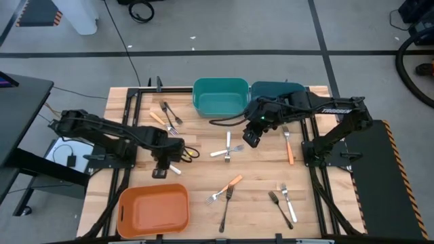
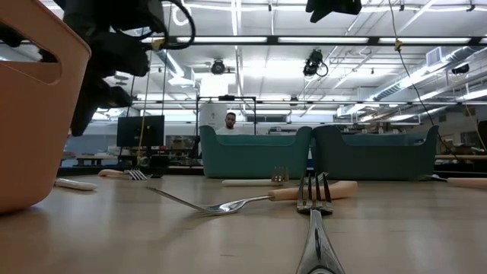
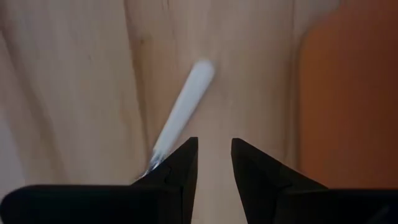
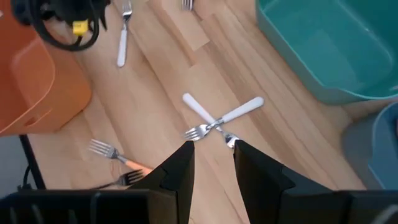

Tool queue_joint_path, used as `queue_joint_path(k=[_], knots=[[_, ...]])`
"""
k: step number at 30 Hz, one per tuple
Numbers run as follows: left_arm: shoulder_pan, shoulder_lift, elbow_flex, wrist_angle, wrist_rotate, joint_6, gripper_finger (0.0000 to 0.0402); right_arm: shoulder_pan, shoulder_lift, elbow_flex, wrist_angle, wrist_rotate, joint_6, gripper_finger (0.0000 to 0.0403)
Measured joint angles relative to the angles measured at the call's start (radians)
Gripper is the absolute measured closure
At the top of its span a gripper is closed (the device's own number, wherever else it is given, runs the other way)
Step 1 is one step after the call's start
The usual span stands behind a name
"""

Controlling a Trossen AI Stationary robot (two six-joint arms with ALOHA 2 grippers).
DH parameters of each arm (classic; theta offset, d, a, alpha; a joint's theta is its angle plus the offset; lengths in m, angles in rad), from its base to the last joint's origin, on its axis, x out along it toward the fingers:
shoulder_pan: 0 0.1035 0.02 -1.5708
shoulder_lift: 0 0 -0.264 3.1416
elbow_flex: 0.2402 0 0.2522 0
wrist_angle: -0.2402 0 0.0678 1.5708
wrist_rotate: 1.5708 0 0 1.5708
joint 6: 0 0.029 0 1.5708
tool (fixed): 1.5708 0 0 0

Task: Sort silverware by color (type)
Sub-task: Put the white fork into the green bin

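Left tool [image 3: 214,163] open beside white fork [image 3: 180,118]

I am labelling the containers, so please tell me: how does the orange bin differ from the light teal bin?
The orange bin is orange and sits at the table's near edge by the left arm; the light teal bin is teal-green and sits at the far edge, touching a darker teal bin. Both look like open, rounded rectangular plastic tubs with no forks inside.

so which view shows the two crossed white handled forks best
The right wrist view: the crossed white forks lie whole and close, just beyond the right end effector. The high view shows them small; the low view shows them edge-on at best; the left wrist view misses them.
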Motion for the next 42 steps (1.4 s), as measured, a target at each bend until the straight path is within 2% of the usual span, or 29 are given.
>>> queue_joint_path(k=[2, 13, 28, 35, 42], knots=[[0.002, 0.027, 0.001, 0.054, 0.003, -0.039, 0.0294, -0.006, 0.0, 0.0, 0.003, 0.0, -0.001, 0.0282], [0.01, 0.147, -0.047, 0.095, -0.042, -0.021, 0.0294, -0.019, 0.0, 0.0, 0.005, 0.014, -0.007, 0.0282], [-0.005, 0.143, -0.049, 0.094, -0.084, -0.023, 0.0294, -0.064, -0.001, 0.0, -0.047, 0.017, -0.209, 0.0282], [-0.045, 0.143, -0.049, 0.094, -0.074, -0.022, 0.0294, -0.113, -0.001, 0.0, -0.107, 0.006, -0.259, 0.0282], [-0.027, 0.183, -0.048, 0.096, -0.089, -0.034, 0.0294, -0.135, -0.001, 0.0, -0.13, -0.012, -0.297, 0.0282]])
